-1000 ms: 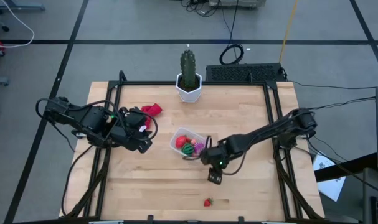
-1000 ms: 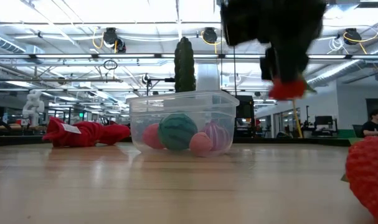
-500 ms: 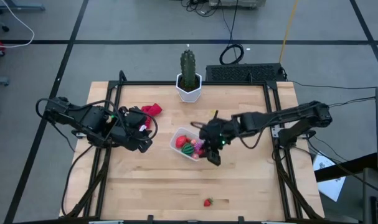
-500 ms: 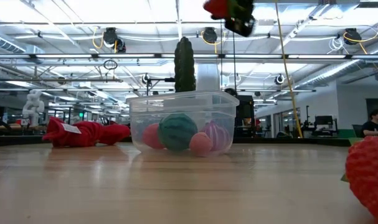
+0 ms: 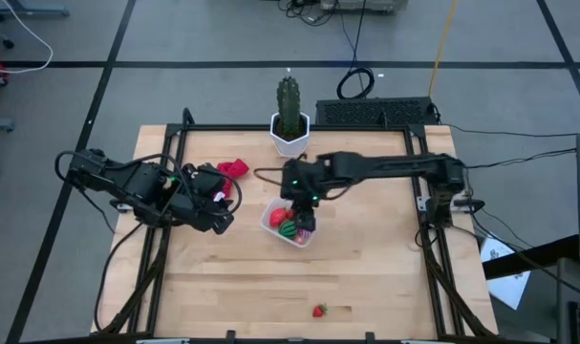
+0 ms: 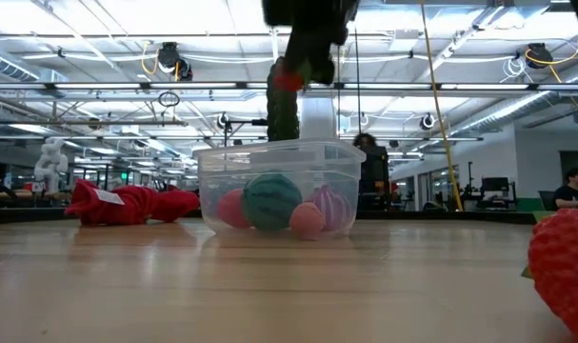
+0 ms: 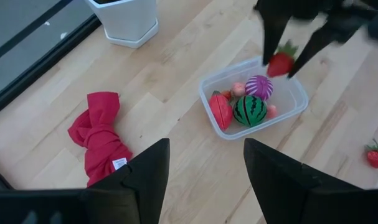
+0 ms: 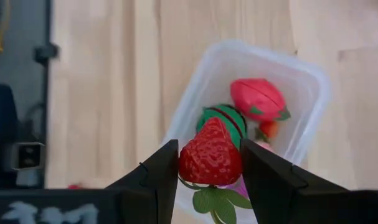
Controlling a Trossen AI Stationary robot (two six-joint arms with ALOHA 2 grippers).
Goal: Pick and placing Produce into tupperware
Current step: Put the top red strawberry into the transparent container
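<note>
The clear tupperware [image 5: 291, 222] stands mid-table and holds a green striped ball [image 8: 220, 117], a red oval [image 8: 257, 98], a purple ball [image 7: 258, 87] and pink bits. My right gripper [image 5: 306, 216] hangs above the tub's right part, shut on a red strawberry [image 8: 210, 155], which also shows from the side [image 6: 287, 78]. A second strawberry [image 5: 319, 311] lies on the wood near the front edge. My left gripper [image 5: 219, 219] waits open to the left of the tub, nothing between its fingers [image 7: 145, 177]. My right gripper pinches the strawberry by its two opposite sides [image 8: 187, 158] between its two fingers [image 8: 159, 174]. The fingers come from above, slanting down. The berry's green leaf end [image 8: 212, 199] faces back toward the gripper. It hangs clear of everything, above the tub's rim [image 6: 281, 145].
A red cloth [image 5: 231, 169] lies bunched at the far left of the table. A green cactus in a white pot [image 5: 289, 124] stands at the far edge. Bare wood lies in front of and to the right of the tub. A keyboard [image 5: 375, 112] lies beyond the far right corner.
My right gripper has carried the strawberry up and toward the far left, from beside the tub's near right corner to above the tub. Its wrist has rolled on the way. It has stayed shut on the berry.
</note>
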